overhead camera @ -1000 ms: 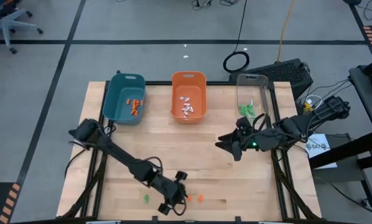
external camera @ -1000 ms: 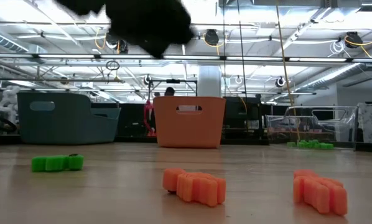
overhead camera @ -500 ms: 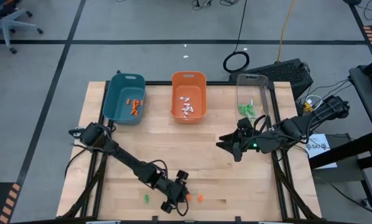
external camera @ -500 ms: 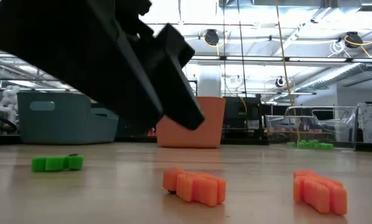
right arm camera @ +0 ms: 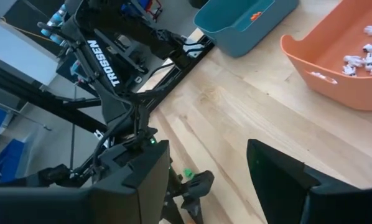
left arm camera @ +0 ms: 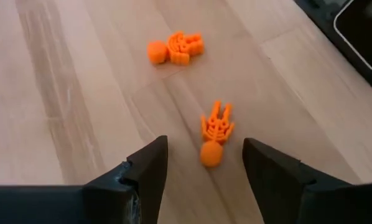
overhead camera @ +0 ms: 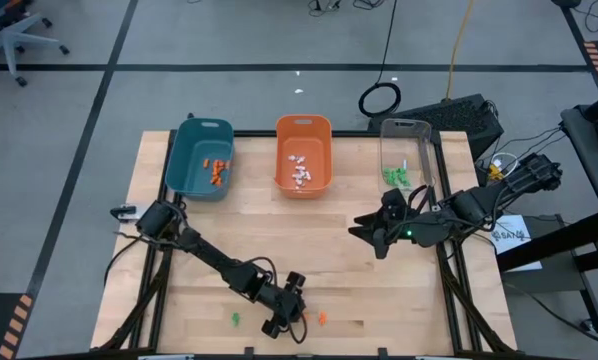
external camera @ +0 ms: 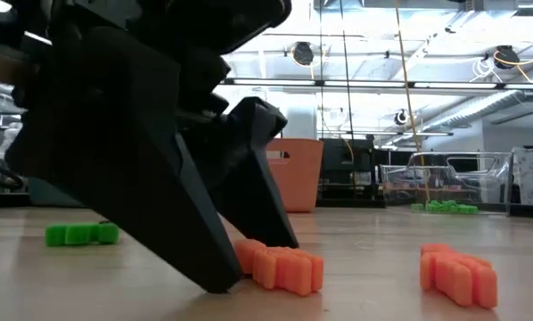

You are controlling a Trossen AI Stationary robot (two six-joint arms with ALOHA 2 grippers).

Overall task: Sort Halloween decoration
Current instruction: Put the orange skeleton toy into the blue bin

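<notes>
Fingers of the left gripper (left arm camera: pixel 204 163) stand open around an orange skeleton (left arm camera: pixel 215 134) near the table (overhead camera: pixel 379 300) front edge; right gripper (overhead camera: pixel 364 229) hovers open, empty.

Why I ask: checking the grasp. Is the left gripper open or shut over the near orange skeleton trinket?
Open. The left gripper has its dark fingers spread either side of the orange skeleton trinket, not closed on it.

Wooden table (overhead camera: pixel 339 270), three bins (overhead camera: pixel 303 155), scattered trinkets (overhead camera: pixel 322 318)
</notes>
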